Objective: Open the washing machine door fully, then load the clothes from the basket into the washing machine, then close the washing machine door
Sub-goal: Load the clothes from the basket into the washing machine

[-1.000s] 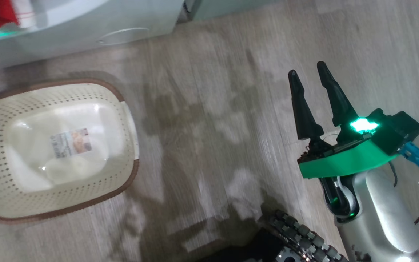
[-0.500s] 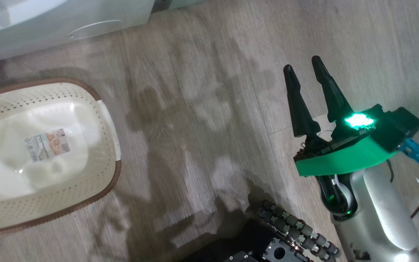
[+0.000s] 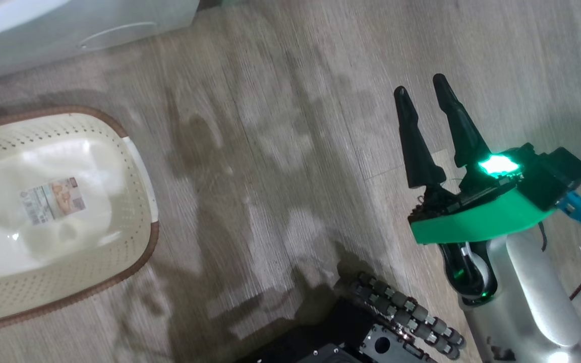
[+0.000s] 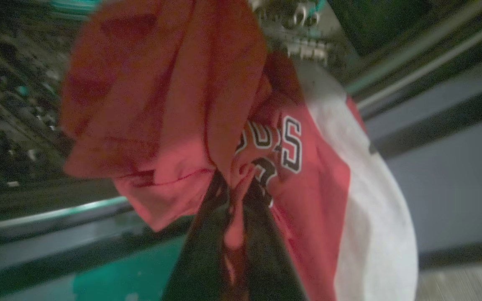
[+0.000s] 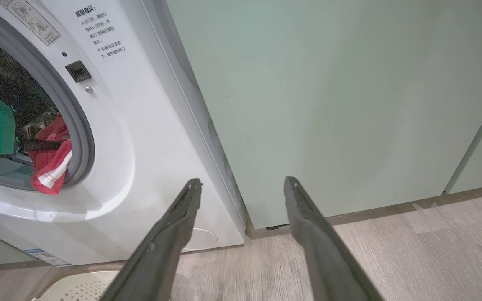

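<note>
"Grey wood-plank floor (image 3: 280, 126) from the head camera; the basket (image 3: 155, 236) lies at left with no garment in it, only its label. And the right gripper (image 3: 420, 84)?"

"Fingers wide apart, nothing between them, over bare floor."

"Left wrist camera?"

"The left gripper (image 4: 237, 188) pinches a red jersey (image 4: 161, 104) with white panel — dark drum (image 4: 11, 96) behind. I judge it light, soft and floppy; a hold on a bunched fold is best, for loose ends can catch."

"Right wrist camera?"

"White washing machine (image 5: 153, 125) beside a pale green cabinet (image 5: 329, 104), standing on the same planks; the jersey hangs at the drum's mouth, just beside the grey gasket (image 5: 80, 125)."
</note>
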